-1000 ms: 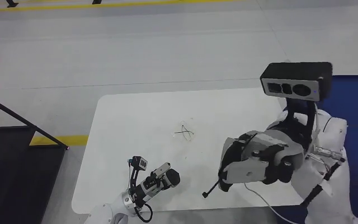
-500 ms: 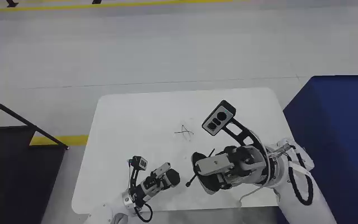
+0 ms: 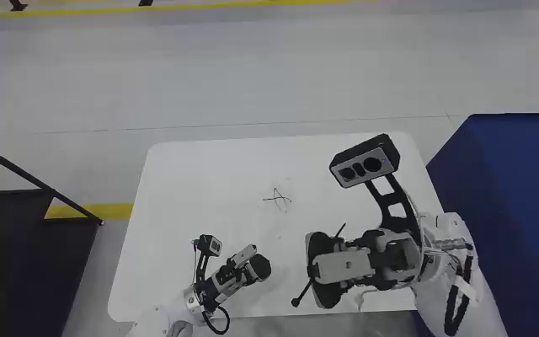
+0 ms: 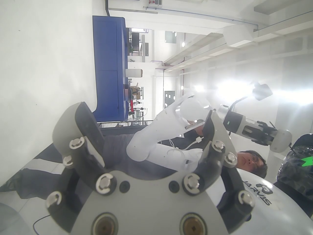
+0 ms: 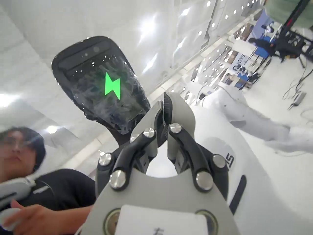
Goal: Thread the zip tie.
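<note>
White surface (image 3: 210, 168) reads smooth and matt, plastic-like. The zip tie (image 3: 278, 200) in the right gripper is a thin dark strand, plastic by look. The left tool (image 4: 146, 116) and right tool (image 5: 164, 101) have satin grey metal plates, shiny screw heads (image 5: 149, 132) and matt black pads (image 4: 86, 123).

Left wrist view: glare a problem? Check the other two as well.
Left wrist view: ceiling-light glare blooms behind the open left gripper, washing out the far arm. Right wrist view: bright ceiling spots, shut right gripper readable. Top view: even light, zip tie plain in the right gripper.
</note>
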Tool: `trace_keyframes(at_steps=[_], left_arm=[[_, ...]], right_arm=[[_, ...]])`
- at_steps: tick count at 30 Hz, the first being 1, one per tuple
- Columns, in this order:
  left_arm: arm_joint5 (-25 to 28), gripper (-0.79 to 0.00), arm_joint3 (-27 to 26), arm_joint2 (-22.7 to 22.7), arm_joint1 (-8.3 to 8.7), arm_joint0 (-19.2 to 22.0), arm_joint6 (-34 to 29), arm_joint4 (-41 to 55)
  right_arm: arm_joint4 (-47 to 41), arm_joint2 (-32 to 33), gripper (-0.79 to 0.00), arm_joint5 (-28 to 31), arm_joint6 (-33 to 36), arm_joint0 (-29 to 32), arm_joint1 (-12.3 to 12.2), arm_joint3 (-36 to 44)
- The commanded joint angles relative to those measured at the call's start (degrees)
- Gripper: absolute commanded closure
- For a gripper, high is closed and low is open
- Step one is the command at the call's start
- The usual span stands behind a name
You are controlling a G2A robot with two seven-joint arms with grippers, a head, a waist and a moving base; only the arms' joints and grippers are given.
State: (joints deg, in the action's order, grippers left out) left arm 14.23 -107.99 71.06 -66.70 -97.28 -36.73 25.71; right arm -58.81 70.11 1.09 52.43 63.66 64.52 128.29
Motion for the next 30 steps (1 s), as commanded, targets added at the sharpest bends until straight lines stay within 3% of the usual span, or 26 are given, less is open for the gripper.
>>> trace_keyframes(at_steps=[1, 10, 12, 14, 18, 24, 30], left_arm=[[0.00, -0.785, 0.00, 0.00, 0.00, 0.00, 0.00, 0.00], [0.00, -0.785, 0.00, 0.00, 0.00, 0.00, 0.00, 0.00], [0.00, -0.785, 0.00, 0.00, 0.00, 0.00, 0.00, 0.00], [0.00, -0.785, 0.00, 0.00, 0.00, 0.00, 0.00, 0.00], [0.00, -0.785, 0.00, 0.00, 0.00, 0.00, 0.00, 0.00], [0.00, -0.785, 0.00, 0.00, 0.00, 0.00, 0.00, 0.00], [0.00, -0.785, 0.00, 0.00, 0.00, 0.00, 0.00, 0.00]], right_arm=[[3.80, -0.37, 0.000, 2.66, 0.04, -1.70, 0.19, -0.97], [3.77, -1.18, 0.000, 3.54, 0.33, -3.00, 0.45, -0.69], [9.01, 0.03, 0.000, 1.72, 0.60, -3.81, 0.18, 0.84], [14.45, 1.96, 0.000, -3.13, 0.70, -5.20, -0.28, 1.83], [22.40, 5.59, 0.000, -20.58, 3.44, -6.64, -1.67, 3.13], [14.62, 11.26, 0.000, -42.11, 3.06, -3.08, -2.78, 6.03], [9.54, 13.52, 0.000, -47.36, -1.48, -1.45, -3.10, 6.36]])
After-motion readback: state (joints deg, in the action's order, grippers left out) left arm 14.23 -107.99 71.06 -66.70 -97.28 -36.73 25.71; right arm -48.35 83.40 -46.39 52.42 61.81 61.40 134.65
